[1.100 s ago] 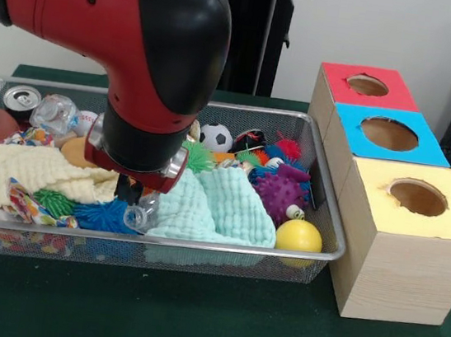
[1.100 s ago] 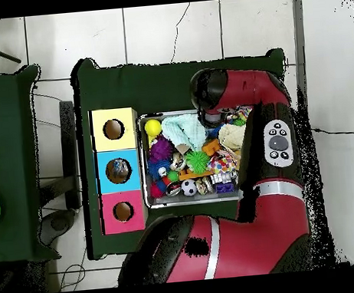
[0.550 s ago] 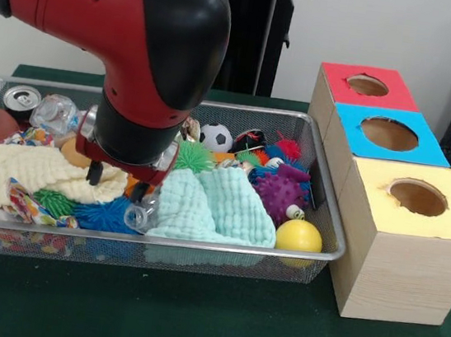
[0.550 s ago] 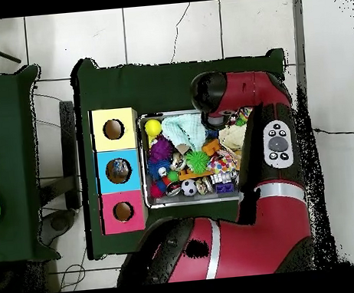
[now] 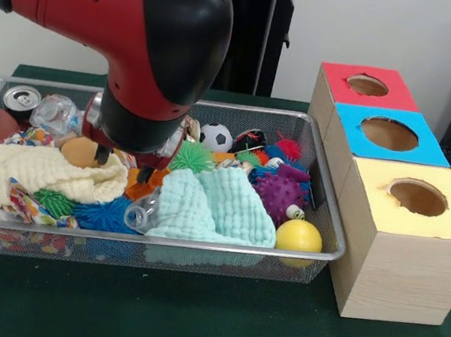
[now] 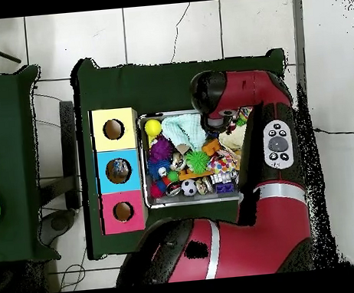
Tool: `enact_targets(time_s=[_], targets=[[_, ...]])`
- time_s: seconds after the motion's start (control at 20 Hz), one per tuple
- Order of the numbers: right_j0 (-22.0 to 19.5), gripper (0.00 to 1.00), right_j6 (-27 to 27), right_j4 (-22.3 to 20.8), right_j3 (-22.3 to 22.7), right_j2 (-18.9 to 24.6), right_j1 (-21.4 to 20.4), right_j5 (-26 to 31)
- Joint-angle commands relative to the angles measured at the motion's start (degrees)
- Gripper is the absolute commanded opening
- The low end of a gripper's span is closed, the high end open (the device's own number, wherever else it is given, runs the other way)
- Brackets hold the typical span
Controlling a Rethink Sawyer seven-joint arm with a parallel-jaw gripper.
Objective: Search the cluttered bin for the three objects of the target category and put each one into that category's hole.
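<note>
Since a second ago the arm has risen and drawn back toward the far side of the wire bin [image 5: 329, 232]; the gripper [image 5: 123, 165] was down among the clutter by the clear plastic bottle [image 5: 141, 212] and now hangs above the orange items in the middle of the bin. Jaws: two dark tips show in the front view, parted with a gap between them, nothing held. Bin contents, front view: cream cloth [image 5: 21, 175] at near left, mint-green cloth [image 5: 208, 204] at near centre, the bottle lying just left of the mint cloth against the near wall. Yellow ball [image 5: 299, 235] in the near right corner, small white ball just above it. Purple spiky ball [image 5: 281, 191] beside the right wall, green spiky ball [image 5: 193, 158] just right of the gripper, blue spiky ball [image 5: 103, 215] near the front wall. Soccer ball [image 5: 216, 137] at the far wall; drink can [image 5: 22, 99] upright in the far left corner, crumpled clear bottle beside it. Sorting box [image 5: 387, 265] stands on the table [image 5: 189, 322] right of the bin, touching or nearly so, with a red top [image 5: 368, 86] farthest, blue top [image 5: 388, 133] in the middle, yellow top [image 5: 417, 200] nearest, one round hole each. Overhead, something shows inside the blue hole [image 6: 118, 170]; cannot tell what.
</note>
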Motion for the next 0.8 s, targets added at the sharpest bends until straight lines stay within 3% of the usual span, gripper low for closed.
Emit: enact_targets(time_s=[0.05, 0.4, 0.8], targets=[[-0.8, 1.0, -10.4, -0.1, 6.5, 3.0, -2.4, 9.8], [-1.2, 1.0, -7.2, 0.8, 7.3, 3.7, -0.5, 13.2], [0.1, 1.0, 4.8, 4.3, 8.1, 1.3, -1.4, 13.8]])
